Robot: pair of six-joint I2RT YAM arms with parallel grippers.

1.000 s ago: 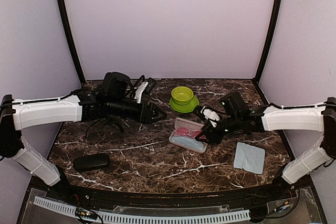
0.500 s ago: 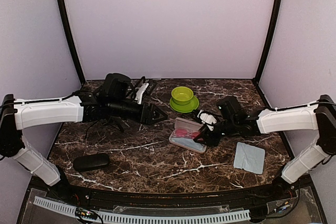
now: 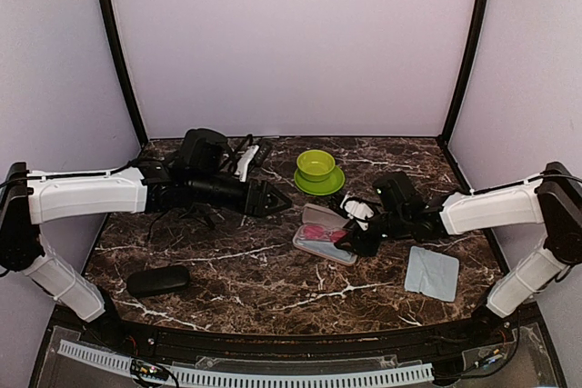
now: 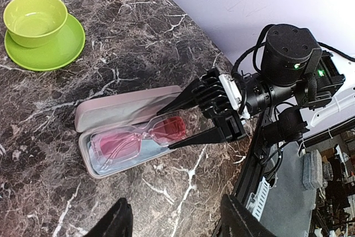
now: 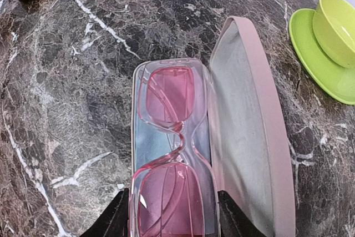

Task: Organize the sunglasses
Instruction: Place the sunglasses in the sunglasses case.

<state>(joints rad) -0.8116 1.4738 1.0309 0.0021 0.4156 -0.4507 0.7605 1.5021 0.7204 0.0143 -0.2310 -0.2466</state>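
Note:
The red-framed sunglasses [image 5: 169, 137] with pink lenses lie along the tray of the open pink case [image 5: 249, 131], their near lens slightly raised. They also show in the left wrist view [image 4: 138, 137] and the top view [image 3: 318, 235]. My right gripper [image 5: 173, 217] is closed across that near lens, one finger on each side; it also shows in the top view [image 3: 346, 241] and the left wrist view [image 4: 165, 130]. My left gripper [image 3: 277, 199] hangs open and empty left of the case, fingers [image 4: 119, 220] wide apart. The black-framed pair is not clearly visible.
A green bowl on a green saucer [image 3: 316, 170] stands behind the case. A black hard case [image 3: 159, 279] lies front left. A blue cloth [image 3: 432, 272] lies front right. Dark cables and a white piece are part of the left arm's own wrist.
My right gripper has come down a little at the pink case, and the red sunglasses still lie along the tray. The left arm has hardly moved.

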